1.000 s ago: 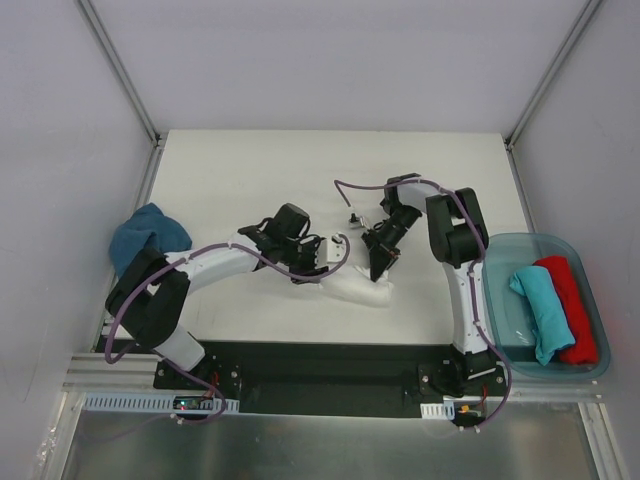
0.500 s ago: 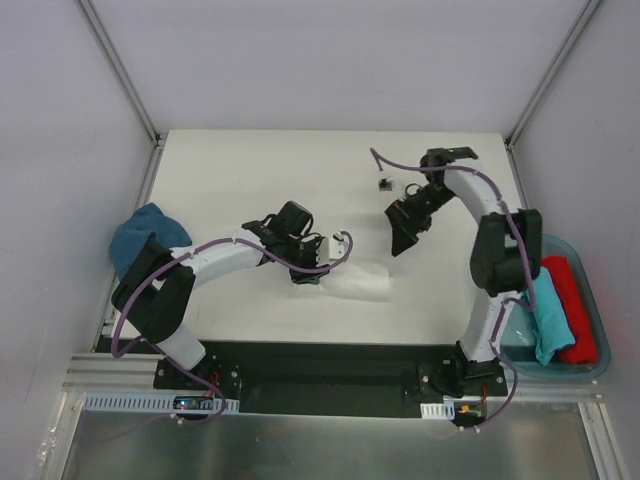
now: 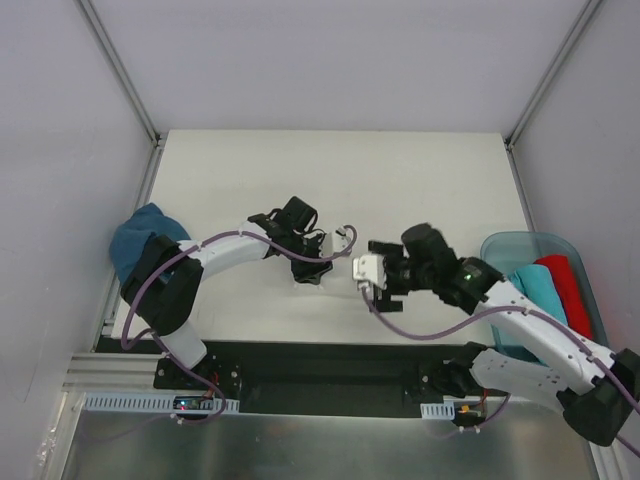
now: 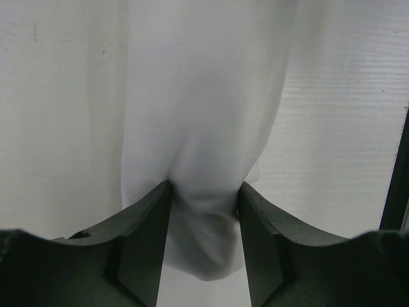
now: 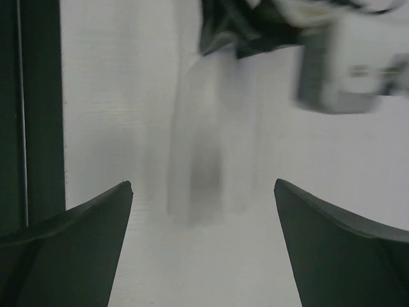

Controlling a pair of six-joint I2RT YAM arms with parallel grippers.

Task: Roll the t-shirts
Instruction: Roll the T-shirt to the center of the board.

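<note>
Gripping: the left gripper (image 4: 204,192) is clenched on one end of the white t-shirt (image 4: 204,121); the cloth bunches and bulges between its two fingers (image 4: 150,224).
White t-shirt, form: a narrow bundle, rolled or folded, which of the two cannot be told.
White t-shirt, location: lying flat on the table (image 3: 250,170), in the middle of the near half, between the two grippers.
Right gripper (image 5: 203,185): released, jaws spread wide with nothing between them; it faces the far end of the bundle at close range. Contact cannot be confirmed, as the right wrist view is blurred.
Blue t-shirt (image 3: 148,240): a loose heap at the table's left edge, well apart from both grippers.
Bin (image 3: 505,241): a clear tub beside the table's right edge, partly crossed by the right arm.
Bin contents: teal t-shirt (image 3: 532,285) and red t-shirt (image 3: 566,277), lying side by side and touching.
</note>
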